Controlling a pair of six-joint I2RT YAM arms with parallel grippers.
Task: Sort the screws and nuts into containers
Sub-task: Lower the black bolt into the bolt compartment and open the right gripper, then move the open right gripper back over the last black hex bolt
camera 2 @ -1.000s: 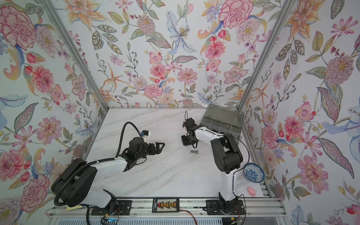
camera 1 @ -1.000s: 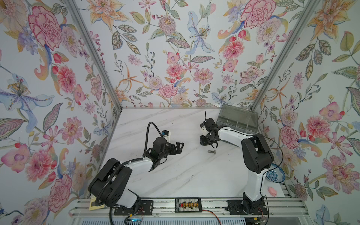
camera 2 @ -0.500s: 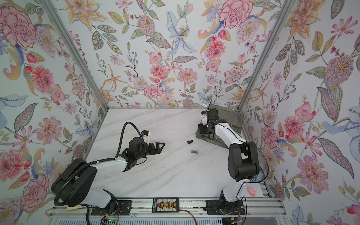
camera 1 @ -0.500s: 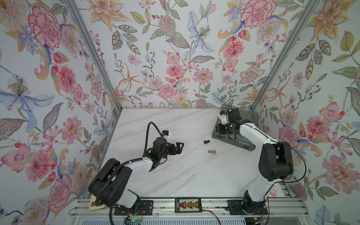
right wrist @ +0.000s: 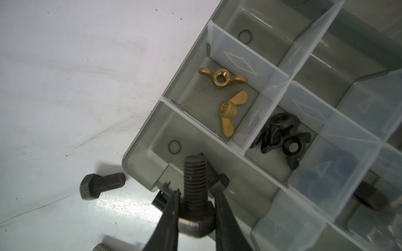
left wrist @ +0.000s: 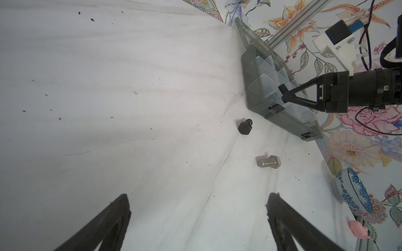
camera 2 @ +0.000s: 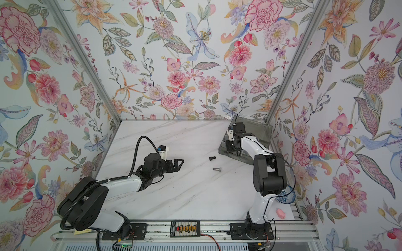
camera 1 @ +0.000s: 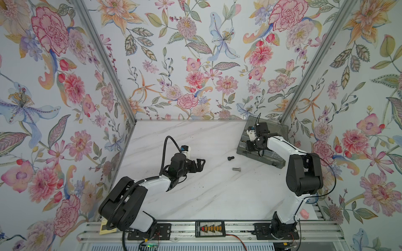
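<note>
My right gripper (right wrist: 196, 193) is shut on a black screw (right wrist: 194, 180) by its hex head, shaft pointing away. It hangs over the near corner compartment of the smoky-grey organiser box (right wrist: 139, 160), where another black screw (right wrist: 218, 181) lies. In both top views the right gripper (camera 1: 250, 147) (camera 2: 230, 146) is over the box (camera 1: 272, 162) (camera 2: 226, 153). A loose black screw (camera 1: 231, 158) (left wrist: 244, 128) and a silver screw (camera 1: 236, 169) (left wrist: 268, 162) lie on the table beside the box. Brass wing nuts (right wrist: 221, 76) and black wing nuts (right wrist: 280, 134) fill two compartments. My left gripper (camera 1: 201, 163) (left wrist: 199, 202) is open, left of the screws.
A blue-and-white bowl (camera 2: 287, 195) (left wrist: 352, 191) and a small pink object (camera 1: 304, 214) sit at the table's right front corner behind the right arm. The box's lid lies open behind the box. Dark specks dot the marble tabletop.
The right arm swung from the middle of the table back over the box, carrying the black screw, then settled lower over the near corner compartment. The left arm has not moved.
</note>
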